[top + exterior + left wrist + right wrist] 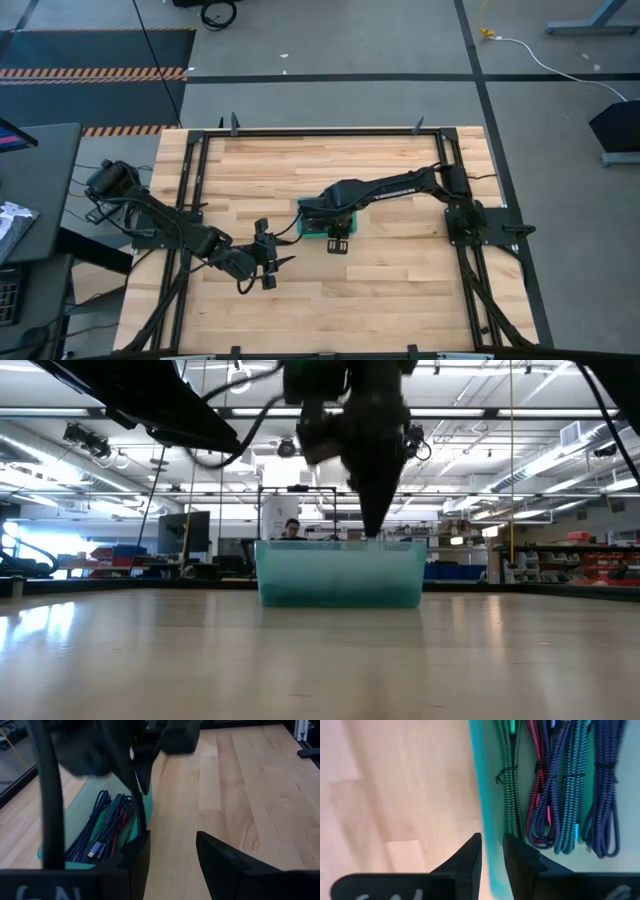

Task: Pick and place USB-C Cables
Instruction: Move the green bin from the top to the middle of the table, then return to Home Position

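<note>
Right end effector (491, 851) hangs over the tray's (479, 795) wall, fingers narrow, empty. We'd slide it inward over the cables (560, 785) lying side by side inside, then spread fingers around one bundle. Left end effector (272, 262) waits, spread, over the worktop (400, 280).

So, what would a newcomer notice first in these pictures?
Probably the teal tray near the middle of the table, with braided USB-C cables lying side by side in it. The right hand hangs just above the tray's rim, fingers nearly closed and empty. The left hand waits open, nearer the front edge.
</note>
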Robot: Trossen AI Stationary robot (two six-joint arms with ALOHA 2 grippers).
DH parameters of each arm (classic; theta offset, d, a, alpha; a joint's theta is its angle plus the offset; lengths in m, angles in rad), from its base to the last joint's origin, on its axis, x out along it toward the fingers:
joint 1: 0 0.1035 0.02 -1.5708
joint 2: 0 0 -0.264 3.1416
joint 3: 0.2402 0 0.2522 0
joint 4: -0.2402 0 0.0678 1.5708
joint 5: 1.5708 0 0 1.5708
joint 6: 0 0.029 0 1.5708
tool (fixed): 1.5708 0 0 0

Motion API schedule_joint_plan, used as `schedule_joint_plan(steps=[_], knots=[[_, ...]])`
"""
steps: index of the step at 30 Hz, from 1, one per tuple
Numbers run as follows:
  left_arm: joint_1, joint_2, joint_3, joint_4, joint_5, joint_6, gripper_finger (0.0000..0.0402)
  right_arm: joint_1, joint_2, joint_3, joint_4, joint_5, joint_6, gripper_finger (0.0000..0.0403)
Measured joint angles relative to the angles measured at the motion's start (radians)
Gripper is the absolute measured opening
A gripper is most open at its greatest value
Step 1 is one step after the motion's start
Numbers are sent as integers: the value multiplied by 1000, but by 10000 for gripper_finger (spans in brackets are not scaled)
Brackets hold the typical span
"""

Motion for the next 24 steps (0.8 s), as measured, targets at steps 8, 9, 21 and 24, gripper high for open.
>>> schedule_joint_plan(steps=[8, 9, 21, 24], knots=[[0, 0, 0, 2, 1, 2, 167, 40, -154, 2, 2, 14, 39, 85], [0, 0, 0, 7, 1, 5, 167, 46, -180, 2, 0, 31, 41, 85], [160, -81, 2, 257, 229, 237, 166, 125, -554, -216, 144, 209, 90, 84], [260, -149, 2, 250, 336, 263, 166, 130, -696, -381, 239, 215, 125, 84]])
